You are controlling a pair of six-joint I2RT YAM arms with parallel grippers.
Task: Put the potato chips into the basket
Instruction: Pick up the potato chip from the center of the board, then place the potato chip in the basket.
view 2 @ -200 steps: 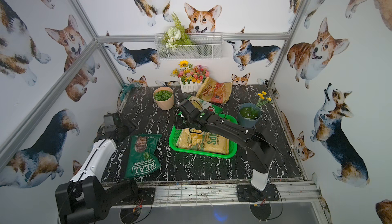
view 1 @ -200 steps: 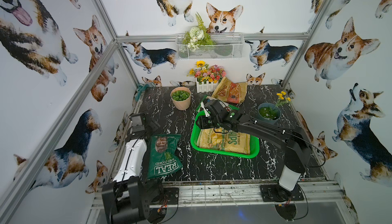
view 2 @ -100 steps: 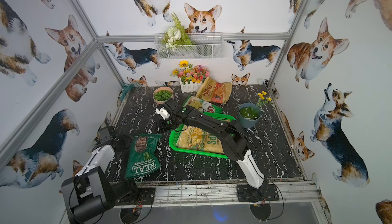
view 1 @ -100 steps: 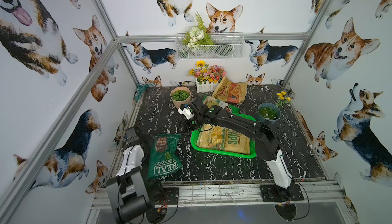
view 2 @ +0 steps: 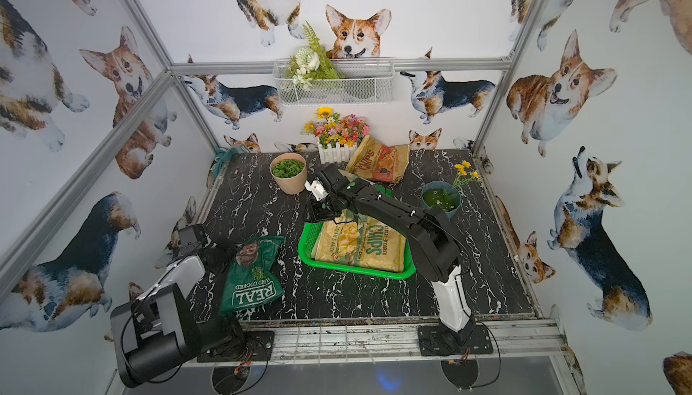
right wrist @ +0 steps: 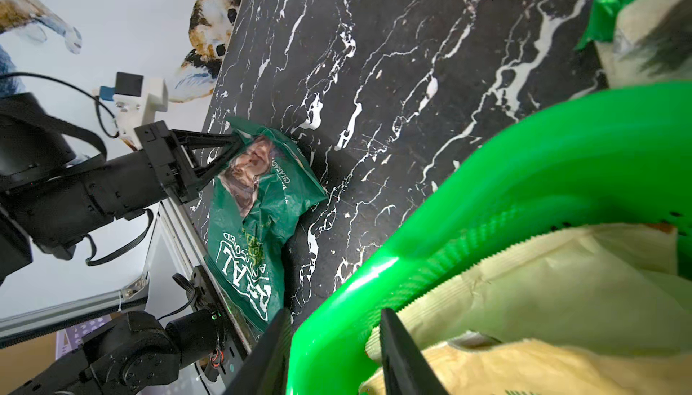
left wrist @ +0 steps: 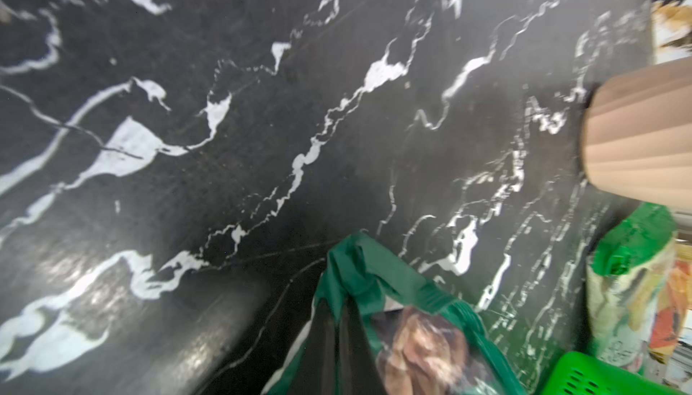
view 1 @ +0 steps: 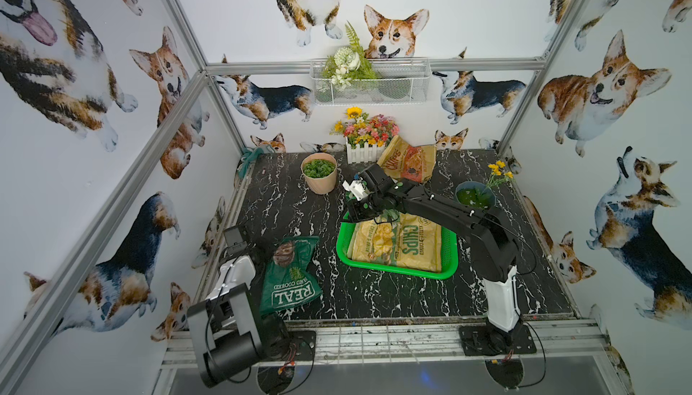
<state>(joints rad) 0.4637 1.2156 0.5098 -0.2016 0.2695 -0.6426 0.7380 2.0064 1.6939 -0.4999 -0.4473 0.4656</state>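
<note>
The dark green "REAL" potato chips bag lies at the table's front left, its top edge crumpled and raised. My left gripper is shut on that top edge. The bright green basket sits mid-table with a tan "CHIPS" bag lying in it. My right gripper is at the basket's far left corner, one finger outside the rim and one inside, part open above it. Another tan "CHIPS" bag leans at the back. A green-white bag lies behind the basket, mostly hidden under the right arm.
A pink pot of green leaves stands at the back left of the basket. A blue pot with yellow flowers is at the back right. A white-fenced flower box sits against the back wall, below a white wire basket.
My left gripper moved from the table's left edge to the REAL bag and shut on its top, which has lifted. My right gripper came down a little over the basket's corner and narrowed slightly.
</note>
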